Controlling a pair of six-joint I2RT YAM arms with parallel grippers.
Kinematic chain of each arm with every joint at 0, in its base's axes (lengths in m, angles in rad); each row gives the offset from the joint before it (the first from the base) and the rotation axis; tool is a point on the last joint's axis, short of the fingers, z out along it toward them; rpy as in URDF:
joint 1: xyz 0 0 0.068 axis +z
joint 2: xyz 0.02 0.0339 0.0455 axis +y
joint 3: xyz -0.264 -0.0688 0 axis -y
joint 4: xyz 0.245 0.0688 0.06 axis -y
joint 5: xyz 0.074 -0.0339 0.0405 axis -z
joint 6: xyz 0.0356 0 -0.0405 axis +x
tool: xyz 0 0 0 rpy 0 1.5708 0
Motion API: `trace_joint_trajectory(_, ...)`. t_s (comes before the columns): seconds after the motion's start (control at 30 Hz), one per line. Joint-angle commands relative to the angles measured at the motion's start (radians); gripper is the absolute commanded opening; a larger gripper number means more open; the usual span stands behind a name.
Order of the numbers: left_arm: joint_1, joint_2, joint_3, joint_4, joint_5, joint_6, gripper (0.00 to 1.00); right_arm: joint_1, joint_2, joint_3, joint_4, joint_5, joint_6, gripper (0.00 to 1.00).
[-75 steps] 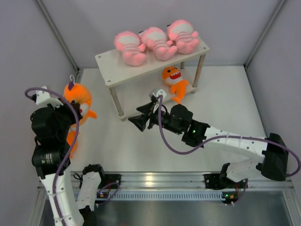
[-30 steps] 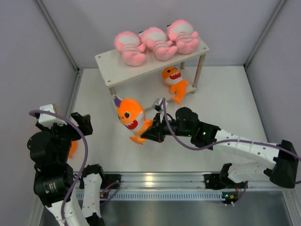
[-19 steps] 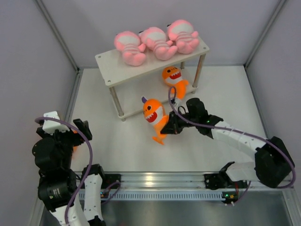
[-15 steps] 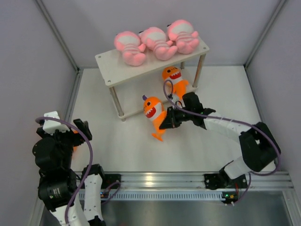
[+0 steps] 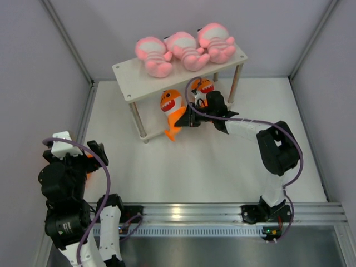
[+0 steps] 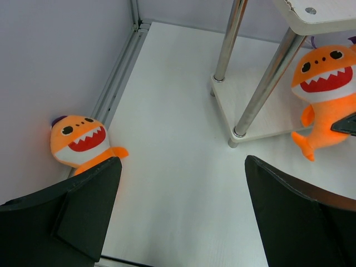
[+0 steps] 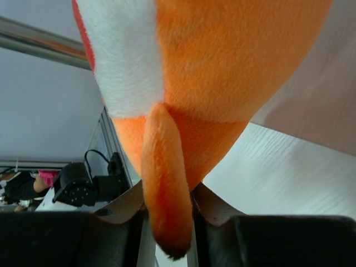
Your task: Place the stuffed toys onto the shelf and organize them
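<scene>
Above the white tabletop [image 5: 167,178], the orange shark [image 5: 170,104] is gripped by the right tool [image 5: 187,119] at the lower-tier edge of the shelf [image 5: 129,78] and should be slid fully inside, upright, before being let go.

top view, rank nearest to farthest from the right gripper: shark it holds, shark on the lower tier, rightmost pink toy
1. held shark, in the right gripper
2. lower-tier shark, just behind it
3. rightmost pink toy, top tier, back right
</scene>
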Motion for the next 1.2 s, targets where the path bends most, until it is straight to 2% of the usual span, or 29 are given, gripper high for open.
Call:
trace_joint_trajectory(0.0,0.006,0.006,0.004,0.011,-0.006,0.01,0.99,-0.015,0.042,0.052,0.14,0.058,0.119,0.22)
trace_joint_trajectory(0.07,0.006,0.001,0.005,0.012,0.003,0.008,0.99,-0.02,0.056,0.041,0.199,0.116,0.173,0.3)
trace_joint_trajectory(0.27,0.006,-0.011,0.01,0.011,0.02,0.011,0.99,-0.025,0.069,0.029,0.237,0.269,0.222,0.45)
trace_joint_trajectory(0.7,0.008,-0.019,-0.003,0.005,0.055,0.013,0.99,-0.02,0.0,-0.085,0.203,0.527,0.175,0.48)
trace_joint_trajectory(0.87,0.006,-0.021,-0.004,0.005,0.054,0.017,0.98,-0.018,0.003,-0.069,0.191,0.558,0.155,0.45)
trace_joint_trajectory(1.17,0.006,-0.033,-0.013,0.003,0.055,0.026,0.99,-0.026,-0.042,0.009,0.036,0.671,0.029,0.45)
